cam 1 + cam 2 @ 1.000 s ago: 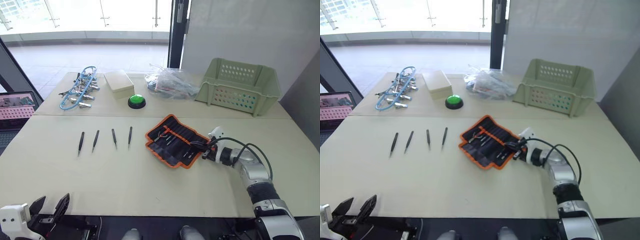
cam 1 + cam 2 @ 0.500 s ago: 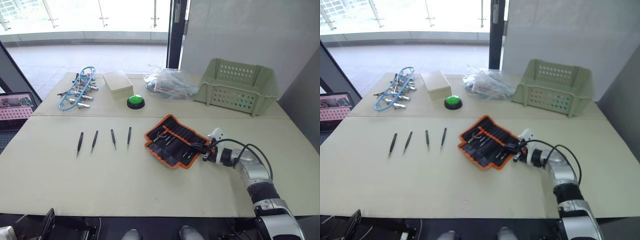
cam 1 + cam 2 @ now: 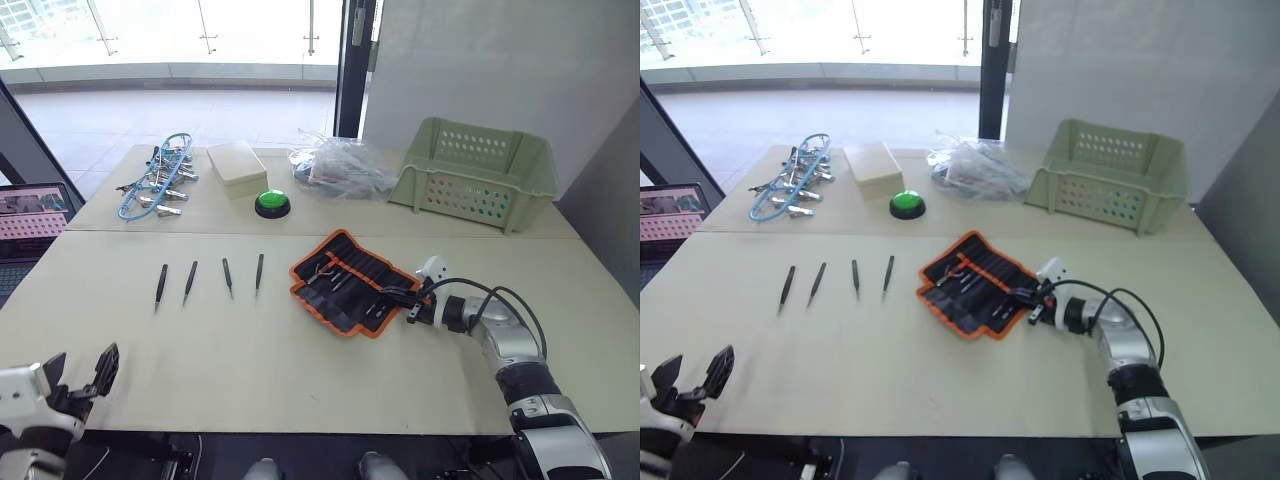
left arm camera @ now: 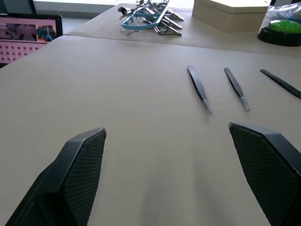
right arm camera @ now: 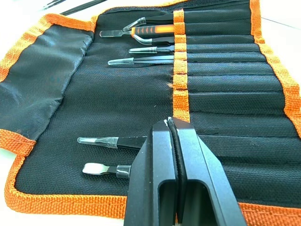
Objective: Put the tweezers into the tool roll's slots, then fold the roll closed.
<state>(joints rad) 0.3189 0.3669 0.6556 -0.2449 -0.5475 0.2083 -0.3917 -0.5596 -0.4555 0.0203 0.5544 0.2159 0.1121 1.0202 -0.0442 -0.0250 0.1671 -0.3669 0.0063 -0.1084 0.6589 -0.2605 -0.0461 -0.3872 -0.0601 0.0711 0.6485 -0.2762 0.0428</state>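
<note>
Black fabric tool roll [image 3: 352, 281] with orange edging, lying unfolded and flat on the beige table [image 3: 300, 370], right of centre, set at a diagonal. Slots [image 5: 221, 75]: a row of narrow stitched pockets along 1 side of the roll under an orange band; several hold slim tools whose tips point toward the roll's open flap, among them 1 with an orange grip near the far end and 2 near the near end, just beside the right gripper. Tweezers [image 3: 209, 280]: 4 slim black pointed pieces lying loose on the table in a row, left of the roll and apart from it, roughly parallel and spaced from each other. Right gripper [image 3: 392, 296]: resting at the roll's right edge, over the slots; in the right wrist view its 2 black fingers [image 5: 193, 155] are pressed together with no gap, and nothing can be seen held between them. Left gripper [image 3: 78, 372]: low at the near left edge of the table, well apart from the tweezers, fingers [image 4: 80, 165] spread wide with nothing between them. Far side of the table: blue cables with silver clips [image 3: 155, 185], beige box [image 3: 238, 162], green button [image 3: 272, 202], clear plastic bag [image 3: 340, 165], green plastic basket [image 3: 475, 170].
</note>
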